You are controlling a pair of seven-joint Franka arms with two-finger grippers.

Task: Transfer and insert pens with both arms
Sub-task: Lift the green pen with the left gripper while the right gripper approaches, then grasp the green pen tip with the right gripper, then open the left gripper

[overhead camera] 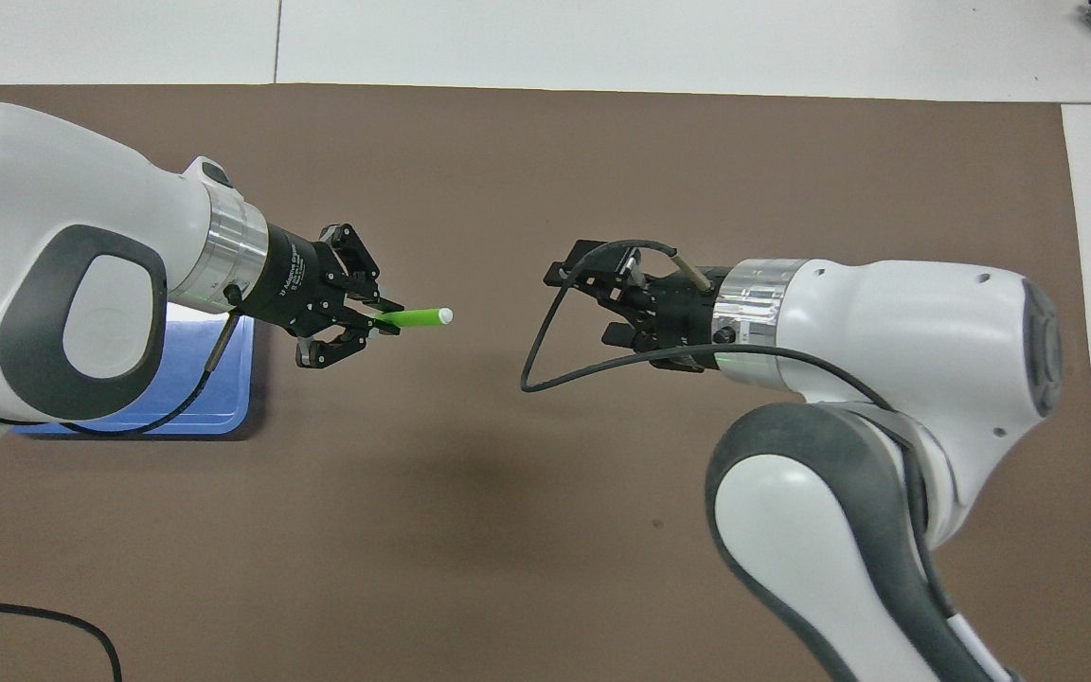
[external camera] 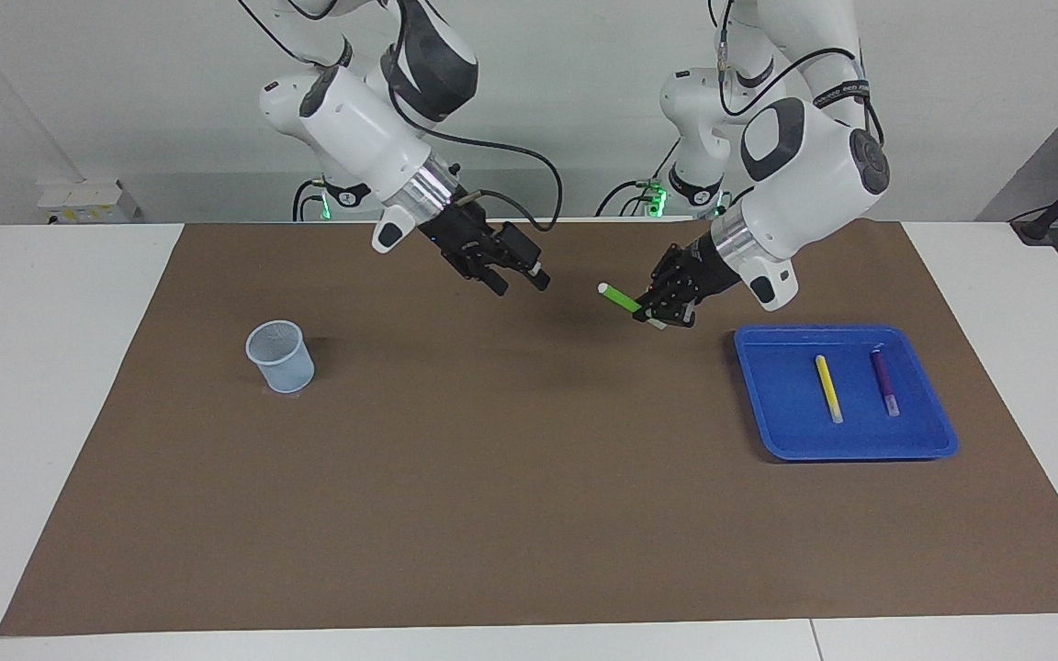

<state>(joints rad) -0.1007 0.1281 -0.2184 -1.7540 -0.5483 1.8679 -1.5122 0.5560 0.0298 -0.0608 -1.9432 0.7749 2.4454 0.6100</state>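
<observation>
Left end effector (external camera: 657, 308), clenched on the green pen (external camera: 619, 297), holds it tilted over mid-desk, whitish tip toward the released right end effector (external camera: 517, 279), just apart. Light, stiff, slick: best taken on the bare stretch. Yellow pen (external camera: 827, 388) and purple pen (external camera: 883, 379) lie in the blue tray (external camera: 860, 446).

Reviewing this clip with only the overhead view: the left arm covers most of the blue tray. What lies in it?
Observer: Two pens lie in the tray: the yellow pen and the purple pen, side by side, not touching.
Operator: I see no cup.
Observer: The cup stands upright toward the right arm's end of the mat; that arm hides it from you.
Operator: Is the green pen airborne?
Observer: Yes. The left gripper holds the green pen above the mat; the right gripper is open, short of it.
</observation>
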